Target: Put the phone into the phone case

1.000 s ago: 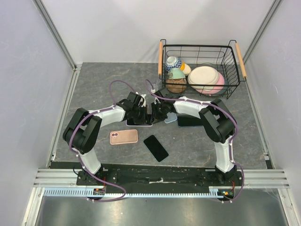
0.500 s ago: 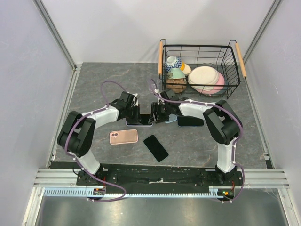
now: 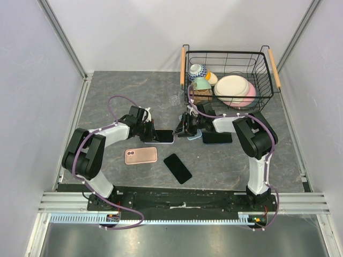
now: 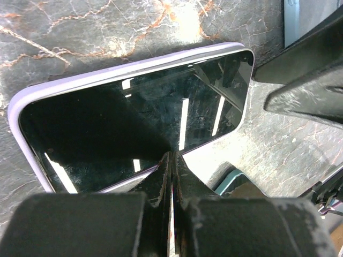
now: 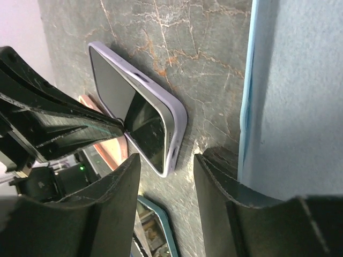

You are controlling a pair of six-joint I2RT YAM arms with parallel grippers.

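Observation:
The phone (image 3: 164,136) lies flat and face up on the table, its black screen (image 4: 134,112) framed by the lavender phone case (image 4: 32,101). In the left wrist view my left gripper (image 4: 171,158) is shut, its tips resting on the phone's near long edge. It holds nothing. My right gripper (image 3: 185,130) stands open just right of the phone's end. In the right wrist view the cased phone (image 5: 140,104) lies beyond the right gripper (image 5: 166,176), with bare table between the fingers.
A light blue case (image 3: 195,135) and a dark phone (image 3: 217,137) lie under the right arm. A pink phone (image 3: 141,156) and a black phone (image 3: 177,168) lie nearer the bases. A wire basket (image 3: 266,80) of bowls and plates stands at the back right.
My right gripper has opened and risen a little, off the phone. The left arm has shifted a little left, leaving the cased phone partly uncovered and flat.

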